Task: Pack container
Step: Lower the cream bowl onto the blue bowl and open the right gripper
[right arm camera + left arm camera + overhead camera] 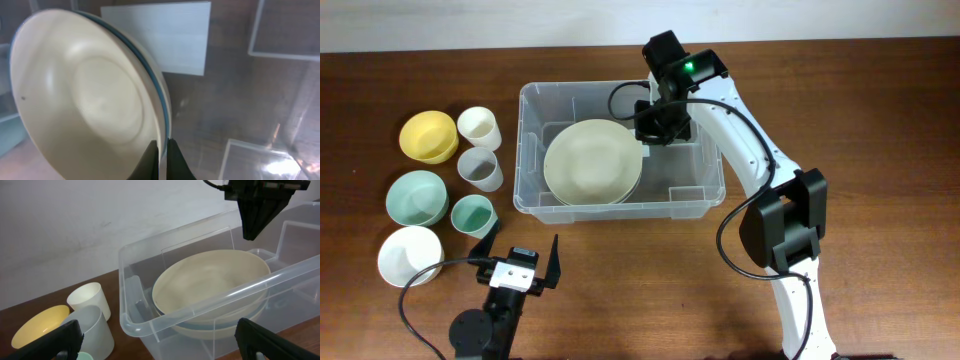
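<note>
Your left pincer (523,245) is closest to you. It is spread wide above the counter (880,100) and holds nothing. Just past it, on the left, sit some cups (480,168) and bowls (418,197). Farther out, mid-counter, stands the container (698,168) with a cream bowl (592,162) inside. At the container's far side, your right pincer (658,130) is shut and empty just above that bowl's rim.
</note>
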Robot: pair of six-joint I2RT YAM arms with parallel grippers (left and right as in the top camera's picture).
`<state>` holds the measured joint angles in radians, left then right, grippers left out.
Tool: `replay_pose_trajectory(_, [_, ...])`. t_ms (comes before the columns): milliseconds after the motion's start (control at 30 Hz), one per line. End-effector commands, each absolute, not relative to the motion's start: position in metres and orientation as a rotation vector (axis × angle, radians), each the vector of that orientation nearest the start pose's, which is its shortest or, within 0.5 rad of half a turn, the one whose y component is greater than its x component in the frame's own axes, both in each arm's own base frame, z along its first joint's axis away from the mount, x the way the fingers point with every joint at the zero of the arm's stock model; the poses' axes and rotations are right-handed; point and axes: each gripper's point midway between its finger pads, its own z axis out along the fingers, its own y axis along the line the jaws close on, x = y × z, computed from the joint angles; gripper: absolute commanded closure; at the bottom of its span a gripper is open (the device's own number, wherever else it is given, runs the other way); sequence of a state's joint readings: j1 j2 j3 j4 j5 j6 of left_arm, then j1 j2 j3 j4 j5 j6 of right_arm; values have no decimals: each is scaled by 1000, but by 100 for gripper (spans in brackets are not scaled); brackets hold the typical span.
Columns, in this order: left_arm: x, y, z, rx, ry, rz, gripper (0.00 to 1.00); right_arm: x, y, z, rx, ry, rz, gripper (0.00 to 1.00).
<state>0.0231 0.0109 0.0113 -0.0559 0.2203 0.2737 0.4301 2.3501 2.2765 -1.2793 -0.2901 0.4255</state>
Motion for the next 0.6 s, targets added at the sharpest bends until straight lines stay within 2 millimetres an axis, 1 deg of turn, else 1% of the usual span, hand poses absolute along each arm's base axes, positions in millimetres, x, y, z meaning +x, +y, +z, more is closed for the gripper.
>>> replay_pose_trajectory(0, [243, -30, 162, 372, 1585, 65, 1, 438, 258, 107, -118, 3013, 475, 96])
replay_pose_trajectory(100, [243, -30, 162, 372, 1585, 65, 1, 436, 262, 106, -142, 3008, 433, 96])
replay_pose_trajectory(200, [243, -30, 162, 372, 1585, 65, 1, 431, 272, 105, -180, 3002, 417, 96])
replay_pose_trajectory(267, [243, -30, 162, 372, 1585, 65, 0, 429, 275, 103, -197, 2997, 385, 96])
replay_pose_trajectory(367, [243, -30, 162, 372, 1585, 65, 1, 430, 273, 102, -210, 2980, 301, 96])
replay_pose_trajectory(567, [243, -30, 162, 372, 1585, 65, 1, 432, 266, 97, -202, 2978, 241, 96])
